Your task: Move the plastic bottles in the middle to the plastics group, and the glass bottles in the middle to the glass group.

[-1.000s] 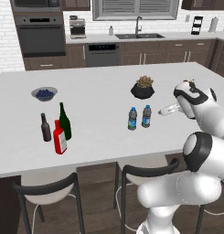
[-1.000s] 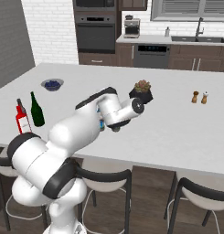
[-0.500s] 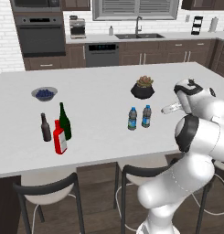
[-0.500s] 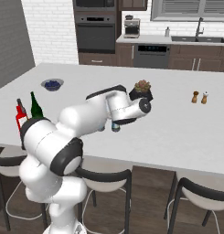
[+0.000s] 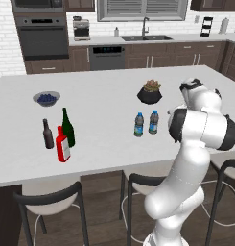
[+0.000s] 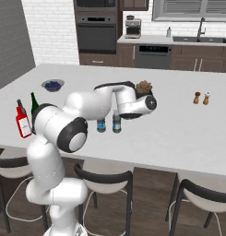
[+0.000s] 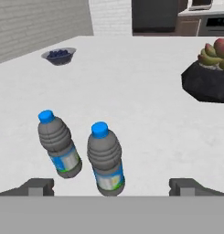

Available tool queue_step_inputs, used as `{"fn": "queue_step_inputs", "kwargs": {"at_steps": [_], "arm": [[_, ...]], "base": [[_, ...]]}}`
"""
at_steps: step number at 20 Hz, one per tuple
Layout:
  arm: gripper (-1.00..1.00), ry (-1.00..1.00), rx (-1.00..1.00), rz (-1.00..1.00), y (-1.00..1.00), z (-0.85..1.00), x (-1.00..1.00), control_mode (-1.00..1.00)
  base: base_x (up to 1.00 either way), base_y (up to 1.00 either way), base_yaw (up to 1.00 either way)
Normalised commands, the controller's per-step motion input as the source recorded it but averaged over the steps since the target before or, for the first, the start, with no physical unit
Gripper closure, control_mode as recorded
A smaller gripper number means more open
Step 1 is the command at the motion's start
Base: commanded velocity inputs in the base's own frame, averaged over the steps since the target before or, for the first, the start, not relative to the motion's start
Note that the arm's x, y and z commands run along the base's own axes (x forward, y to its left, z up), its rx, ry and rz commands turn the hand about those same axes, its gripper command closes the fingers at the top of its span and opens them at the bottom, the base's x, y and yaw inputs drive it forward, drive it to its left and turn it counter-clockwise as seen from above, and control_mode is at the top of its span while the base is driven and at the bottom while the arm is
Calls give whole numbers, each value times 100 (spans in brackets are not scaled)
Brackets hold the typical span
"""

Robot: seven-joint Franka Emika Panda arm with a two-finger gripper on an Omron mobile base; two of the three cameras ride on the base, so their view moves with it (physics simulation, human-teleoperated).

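Jaws spread wide, empty, gripper [image 7: 111, 186] just short of two plastic bottles [image 7: 104, 157] standing upright side by side on white worktop [image 7: 145, 91]. Blue caps; labels blue-green, print unreadable. Blueberry bowl [image 7: 59, 55] at 11 o'clock, plant pot [image 7: 209, 82] at 2 o'clock.

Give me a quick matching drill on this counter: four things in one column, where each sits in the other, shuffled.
Things:
1. red bottle
2. blue bowl
3. black plant pot
4. two water bottles

Places:
A. far left of the counter
B. mid-counter, side by side
C. against the green bottle and brown bottle
D. just behind the water bottles

Pairs: 1-C, 2-A, 3-D, 4-B
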Motion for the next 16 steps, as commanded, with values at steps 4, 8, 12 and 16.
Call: {"fn": "queue_step_inputs", "kwargs": {"at_steps": [4,8,12,16], "arm": [[-100,0,0,0,0,0,48,-100],[-100,0,-4,0,11,-16,28,-100],[-100,0,-9,0,39,-7,0,-100],[-100,0,-2,0,29,0,5,-100]], "base": [[0,0,0],[0,0,0],[0,0,0],[0,0,0]]}}
